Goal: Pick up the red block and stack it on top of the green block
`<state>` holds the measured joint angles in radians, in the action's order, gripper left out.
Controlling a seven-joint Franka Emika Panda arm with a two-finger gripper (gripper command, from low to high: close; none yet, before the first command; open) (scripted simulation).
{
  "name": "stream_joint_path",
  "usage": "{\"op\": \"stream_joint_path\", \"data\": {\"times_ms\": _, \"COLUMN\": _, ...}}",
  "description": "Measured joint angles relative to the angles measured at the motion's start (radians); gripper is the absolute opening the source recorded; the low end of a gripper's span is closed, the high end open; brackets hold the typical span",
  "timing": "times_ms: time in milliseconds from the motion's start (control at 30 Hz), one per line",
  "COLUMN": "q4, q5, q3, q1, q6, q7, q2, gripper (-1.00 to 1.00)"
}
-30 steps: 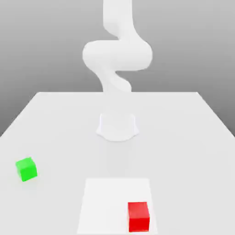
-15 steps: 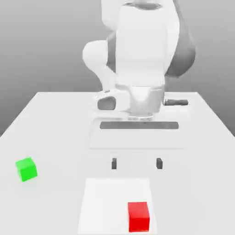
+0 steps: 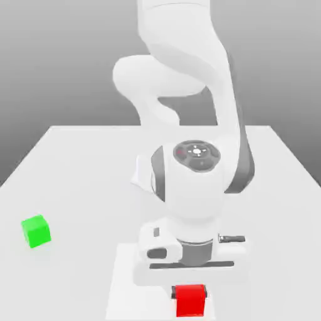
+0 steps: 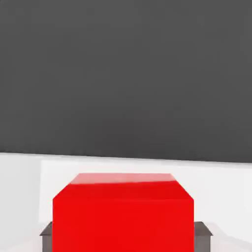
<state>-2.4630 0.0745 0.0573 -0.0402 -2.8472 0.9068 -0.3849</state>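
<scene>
Claw (image 3: 189, 289) is down low on the tabletop (image 3: 75, 175), its dark fingers (image 4: 204, 235) clamped tight against both sides of the red block (image 3: 190, 300), a smooth matte cube with crisp edges. The block sits directly under and between the claw's fingers, on a paler square patch (image 3: 125, 282) of the flat white tabletop. Green block (image 3: 36, 231), same cube shape and matte finish, rests well apart from the claw, toward the exterior view's left. Arm (image 3: 188, 113) is glossy white with rounded shells.
</scene>
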Motion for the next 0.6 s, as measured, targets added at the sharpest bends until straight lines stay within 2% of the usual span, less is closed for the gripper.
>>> {"op": "stream_joint_path", "data": {"times_ms": 200, "q4": -0.028, "q5": -0.034, "q3": 0.017, "q1": 0.019, "q6": 0.139, "q7": -0.022, "q2": 0.167, "gripper": -1.00}}
{"op": "stream_joint_path", "data": {"times_ms": 400, "q4": -0.108, "q5": -0.044, "q3": -0.156, "q1": 0.164, "q6": 0.168, "q7": 0.118, "q2": 0.277, "gripper": -1.00}}
{"op": "stream_joint_path", "data": {"times_ms": 600, "q4": -0.201, "q5": -0.032, "q3": -0.313, "q1": 0.487, "q6": 0.187, "q7": 0.316, "q2": 0.391, "gripper": -1.00}}
